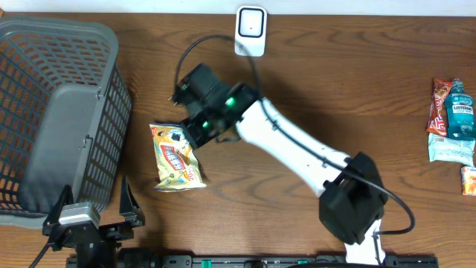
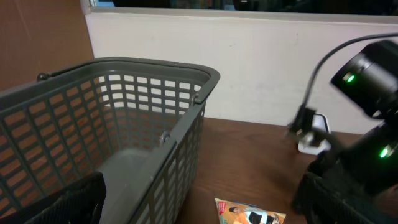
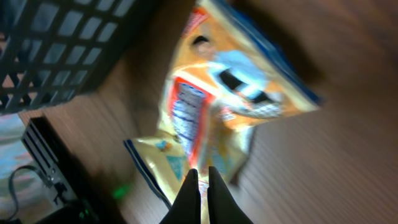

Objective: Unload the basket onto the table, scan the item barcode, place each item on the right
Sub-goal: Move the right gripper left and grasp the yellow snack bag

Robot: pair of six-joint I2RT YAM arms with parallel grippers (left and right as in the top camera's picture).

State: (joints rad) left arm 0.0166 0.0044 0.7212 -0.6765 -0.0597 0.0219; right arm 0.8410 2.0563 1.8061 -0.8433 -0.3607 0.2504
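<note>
A yellow snack bag (image 1: 177, 156) lies flat on the wooden table beside the basket; the left wrist view catches its top corner (image 2: 249, 214). My right gripper (image 1: 195, 132) is at the bag's upper right edge. In the right wrist view its fingers (image 3: 203, 171) are pinched together, shut on nothing, and the picture is blurred. The white barcode scanner (image 1: 251, 30) stands at the table's far edge, also seen by the left wrist (image 2: 314, 134). My left gripper (image 1: 95, 199) waits open at the near left, holding nothing (image 2: 202, 208).
A grey mesh basket (image 1: 111, 97) fills the left side, close to the bag (image 2: 155, 68). At the right edge lie a blue mouthwash bottle (image 1: 460, 112), a red packet (image 1: 440, 104) and a small orange pack (image 1: 468, 180).
</note>
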